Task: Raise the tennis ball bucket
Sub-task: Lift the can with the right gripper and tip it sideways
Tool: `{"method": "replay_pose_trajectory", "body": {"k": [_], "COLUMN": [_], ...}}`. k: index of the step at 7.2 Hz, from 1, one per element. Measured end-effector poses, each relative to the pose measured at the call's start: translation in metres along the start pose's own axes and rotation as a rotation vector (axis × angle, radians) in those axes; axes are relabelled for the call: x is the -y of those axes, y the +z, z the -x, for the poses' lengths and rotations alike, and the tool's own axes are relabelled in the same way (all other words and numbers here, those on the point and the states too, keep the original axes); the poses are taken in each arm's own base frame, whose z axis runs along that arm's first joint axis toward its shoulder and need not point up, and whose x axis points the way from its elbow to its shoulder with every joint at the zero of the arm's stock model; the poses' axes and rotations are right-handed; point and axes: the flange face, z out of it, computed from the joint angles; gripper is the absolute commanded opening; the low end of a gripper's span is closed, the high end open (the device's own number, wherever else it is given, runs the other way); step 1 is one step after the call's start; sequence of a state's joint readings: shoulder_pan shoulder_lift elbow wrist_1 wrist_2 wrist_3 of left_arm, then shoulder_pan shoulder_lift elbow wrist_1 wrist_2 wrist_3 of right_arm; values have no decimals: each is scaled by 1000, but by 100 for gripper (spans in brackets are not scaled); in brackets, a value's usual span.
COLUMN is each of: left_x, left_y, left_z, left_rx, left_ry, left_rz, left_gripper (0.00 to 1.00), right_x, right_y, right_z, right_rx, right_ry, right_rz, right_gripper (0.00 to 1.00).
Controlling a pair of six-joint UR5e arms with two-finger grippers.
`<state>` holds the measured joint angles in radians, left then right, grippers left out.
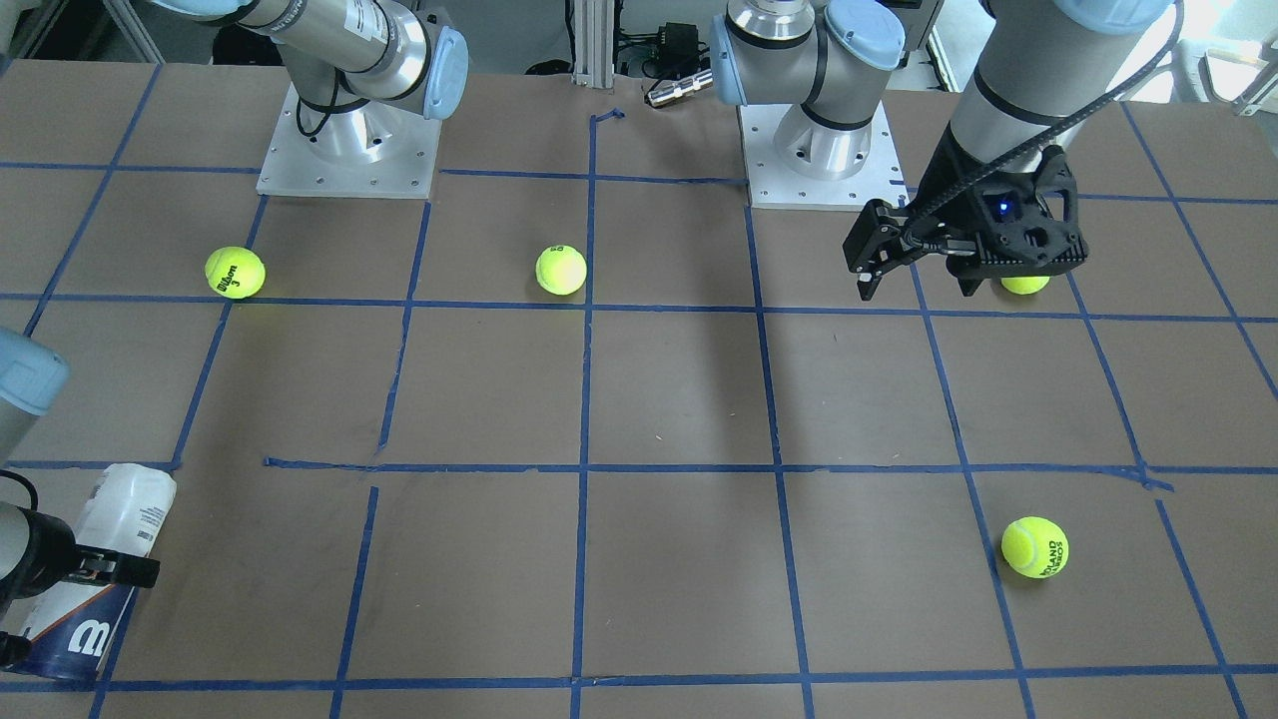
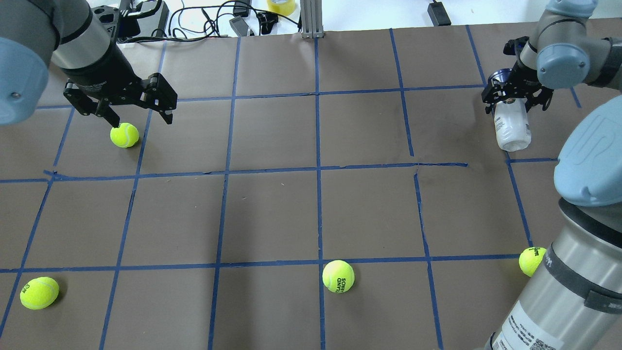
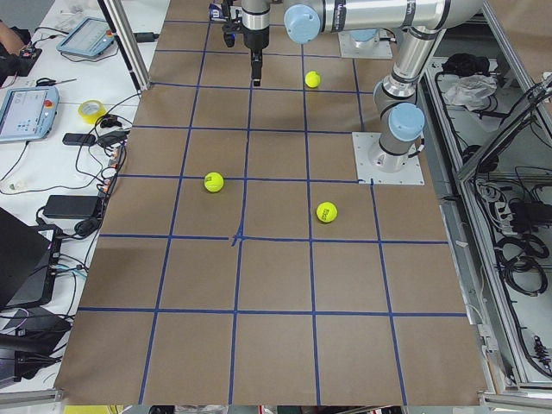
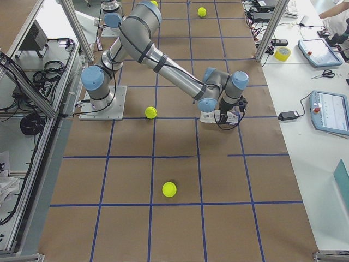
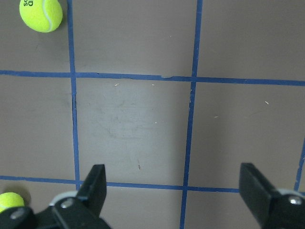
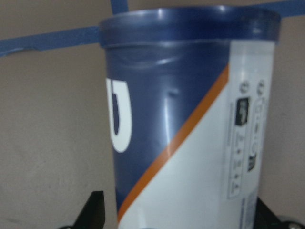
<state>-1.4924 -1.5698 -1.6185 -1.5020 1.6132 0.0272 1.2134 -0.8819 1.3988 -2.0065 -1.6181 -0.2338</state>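
The tennis ball bucket (image 1: 120, 514) is a slim can with a white label, a navy band with a white letter and a dark blue rim. It lies at the table's far right in the overhead view (image 2: 512, 129). My right gripper (image 2: 515, 98) straddles it near the navy end, with one finger on each side. In the right wrist view the can (image 6: 190, 119) fills the space between the fingers, with a thin gap on the left side. My left gripper (image 2: 141, 116) is open and empty, hovering above bare table near a tennis ball (image 2: 124, 135).
Three more yellow tennis balls lie on the brown, blue-taped table (image 2: 272, 214): one front left (image 2: 39, 292), one front centre (image 2: 338, 276), one by my right arm (image 2: 531, 261). Both arm bases (image 1: 347, 150) stand at the robot side.
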Motion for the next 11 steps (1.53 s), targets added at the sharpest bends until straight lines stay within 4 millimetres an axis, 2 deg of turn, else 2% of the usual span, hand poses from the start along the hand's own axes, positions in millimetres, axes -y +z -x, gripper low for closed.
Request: {"method": "replay_pose_trajectory", "body": {"k": [1, 3, 4, 6, 7, 8, 9, 11], "left_x": [-1, 0, 1, 3, 3, 3, 3, 4], "left_y": [-1, -2, -2, -1, -1, -2, -2, -4], "left_z": [1, 7, 12, 15, 15, 16, 16, 18], "left_rx": [1, 2, 1, 1, 1, 0, 1, 2], "left_ry": [0, -7, -14, -19, -20, -21, -23, -26], "left_rz": [2, 2, -2, -5, -6, -7, -8, -10], "left_gripper": [100, 100, 100, 100, 100, 100, 100, 100], "right_x": [0, -1, -2, -7, -13, -20, -29, -61], "right_y": [4, 5, 3, -20, -37, -57, -76, -96], "right_z": [0, -1, -1, 8, 23, 52, 91, 179], "right_rx": [-1, -5, -3, 4, 19, 41, 53, 67], "right_ry": [-9, -15, -23, -61, -95, -165, -274, -624], "right_rz": [3, 8, 11, -1, -8, -21, -31, 13], "right_gripper": [64, 57, 57, 57, 57, 58, 58, 58]}}
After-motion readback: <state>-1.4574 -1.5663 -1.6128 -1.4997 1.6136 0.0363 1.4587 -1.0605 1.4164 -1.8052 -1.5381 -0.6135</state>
